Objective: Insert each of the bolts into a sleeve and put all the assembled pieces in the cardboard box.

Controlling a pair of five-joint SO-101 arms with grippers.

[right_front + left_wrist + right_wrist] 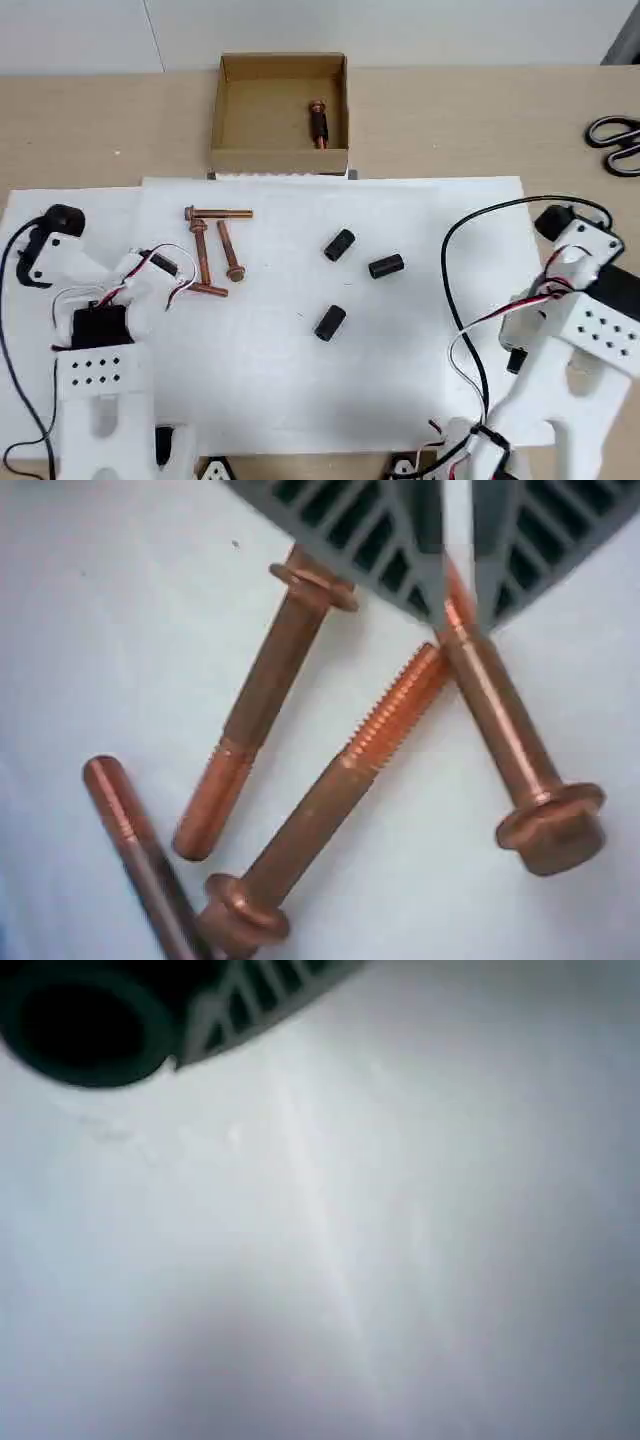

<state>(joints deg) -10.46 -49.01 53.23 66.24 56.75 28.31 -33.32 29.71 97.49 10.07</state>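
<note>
Left claw [457,590] is pressed nearly together, holding nothing, just above the shaft end of one bolt [510,740] that lies on the white sheet [400,380], head pointing away from the claw. Three other bolts [265,705] lie just beside it, one with its threaded tip right at the claw. Three loose sleeves [339,244] are well apart from that claw, between the arms, and the cardboard box [230,100] is farther off past the bolts with one assembled piece [318,122] inside. Right claw [230,1005] is low over the sheet with a dark sleeve-like tube [80,1025] touching it; can't tell its grip state.
</note>
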